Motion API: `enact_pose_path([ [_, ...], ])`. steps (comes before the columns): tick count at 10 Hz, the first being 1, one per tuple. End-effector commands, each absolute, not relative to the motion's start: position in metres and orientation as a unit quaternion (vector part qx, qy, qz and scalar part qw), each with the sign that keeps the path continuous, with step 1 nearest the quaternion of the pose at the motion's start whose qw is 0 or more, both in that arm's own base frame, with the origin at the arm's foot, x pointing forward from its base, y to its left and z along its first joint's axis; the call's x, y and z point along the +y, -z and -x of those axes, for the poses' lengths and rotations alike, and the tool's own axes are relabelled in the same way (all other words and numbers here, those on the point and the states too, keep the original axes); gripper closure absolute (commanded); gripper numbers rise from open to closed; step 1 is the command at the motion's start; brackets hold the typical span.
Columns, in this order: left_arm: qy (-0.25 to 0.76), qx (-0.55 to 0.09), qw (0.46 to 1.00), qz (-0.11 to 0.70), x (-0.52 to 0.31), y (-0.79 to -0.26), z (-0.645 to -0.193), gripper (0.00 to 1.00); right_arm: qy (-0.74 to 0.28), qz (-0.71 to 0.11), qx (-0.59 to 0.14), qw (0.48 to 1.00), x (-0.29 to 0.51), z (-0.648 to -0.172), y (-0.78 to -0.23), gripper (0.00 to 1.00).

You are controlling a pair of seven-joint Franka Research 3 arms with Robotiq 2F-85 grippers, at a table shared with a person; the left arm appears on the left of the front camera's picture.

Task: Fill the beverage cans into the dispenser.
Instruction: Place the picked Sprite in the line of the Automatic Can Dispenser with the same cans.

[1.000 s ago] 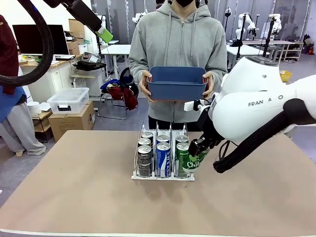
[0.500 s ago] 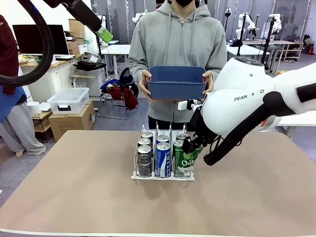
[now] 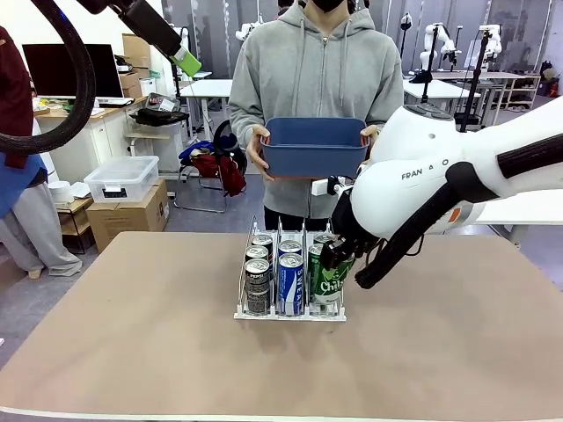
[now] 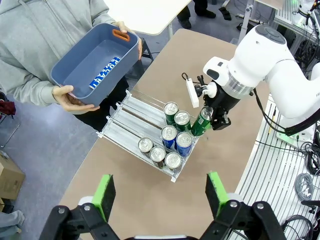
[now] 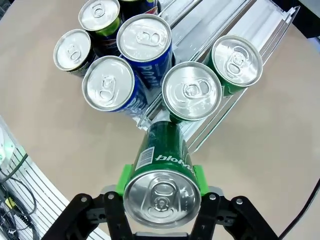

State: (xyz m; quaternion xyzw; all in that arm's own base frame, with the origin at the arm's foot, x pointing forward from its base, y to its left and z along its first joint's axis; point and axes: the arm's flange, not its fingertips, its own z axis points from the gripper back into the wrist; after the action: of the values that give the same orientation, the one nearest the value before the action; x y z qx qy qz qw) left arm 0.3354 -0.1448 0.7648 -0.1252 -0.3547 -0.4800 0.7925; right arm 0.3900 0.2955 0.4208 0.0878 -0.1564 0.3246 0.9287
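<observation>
While a green can (image 5: 160, 150) is pinched, tilted, in the right gripper (image 5: 161, 180) at the near end of the green lane of the dispenser (image 3: 290, 315), loading is underway; next, it must be stood upright and released. The left gripper (image 4: 160, 192) is held spread, high above.

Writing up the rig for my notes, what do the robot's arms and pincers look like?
The right arm is glossy white and rounded, with dark lettering and a black cable. The left pincer and right pincer are black with bright green pads.
</observation>
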Motion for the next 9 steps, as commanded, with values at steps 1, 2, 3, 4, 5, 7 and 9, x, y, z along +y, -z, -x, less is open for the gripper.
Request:
enact_pose_path([
  [1, 0.479, -0.354, 0.793, 0.128, -0.142, -0.764, -0.336, 0.04, -0.313, -0.076, -0.205, 0.924, 0.307, -0.408, -0.421, 0.42],
  [2, 0.479, -0.354, 0.793, 0.128, -0.142, -0.764, -0.336, 0.04, -0.31, -0.074, -0.21, 0.924, 0.309, -0.411, -0.42, 0.42],
  [3, 0.479, -0.354, 0.793, 0.128, -0.142, -0.764, -0.336, 0.04, -0.308, -0.072, -0.217, 0.924, 0.31, -0.413, -0.418, 0.42],
  [4, 0.479, -0.354, 0.793, 0.128, -0.142, -0.764, -0.336, 0.04, -0.308, -0.07, -0.217, 0.924, 0.31, -0.415, -0.417, 0.42],
  [5, 0.479, -0.354, 0.793, 0.128, -0.142, -0.764, -0.336, 0.04, -0.309, -0.065, -0.215, 0.924, 0.312, -0.417, -0.414, 0.42],
  [7, 0.479, -0.354, 0.793, 0.128, -0.142, -0.764, -0.336, 0.04, -0.314, -0.052, -0.195, 0.928, 0.319, -0.422, -0.408, 0.42],
  [9, 0.479, -0.354, 0.793, 0.128, -0.142, -0.764, -0.336, 0.04, -0.325, -0.045, -0.177, 0.928, 0.321, -0.423, -0.403, 0.42],
])
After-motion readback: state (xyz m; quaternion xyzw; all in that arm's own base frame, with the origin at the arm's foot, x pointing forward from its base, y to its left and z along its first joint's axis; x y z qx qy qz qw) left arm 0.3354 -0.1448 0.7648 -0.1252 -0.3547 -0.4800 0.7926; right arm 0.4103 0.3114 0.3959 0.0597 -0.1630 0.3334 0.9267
